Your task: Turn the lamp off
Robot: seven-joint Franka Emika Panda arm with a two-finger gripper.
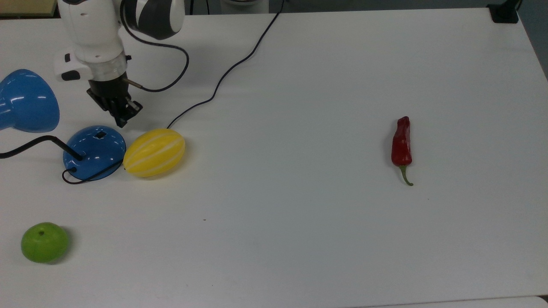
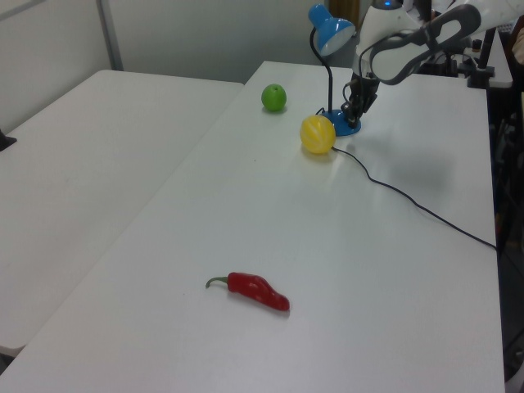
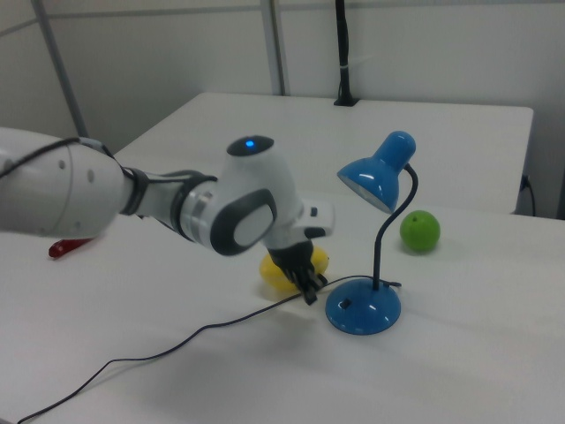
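The blue lamp stands at the top view's left, with its dome base (image 1: 95, 152), black gooseneck and cone shade (image 1: 25, 102). No light falls from the shade onto the table. A small black switch (image 1: 100, 134) sits on the dome's far side. My gripper (image 1: 121, 122) hangs shut and empty just beyond the base, clear of the switch. In the right view the gripper (image 3: 309, 296) is to the left of the base (image 3: 363, 311). In the left view the gripper (image 2: 354, 115) hovers over the base (image 2: 344, 124).
A yellow striped melon (image 1: 154, 152) touches the base's right side in the top view. The black cord (image 1: 222, 79) runs from there to the table's far edge. A green apple (image 1: 44, 241) lies near left, a red pepper (image 1: 401, 143) far right.
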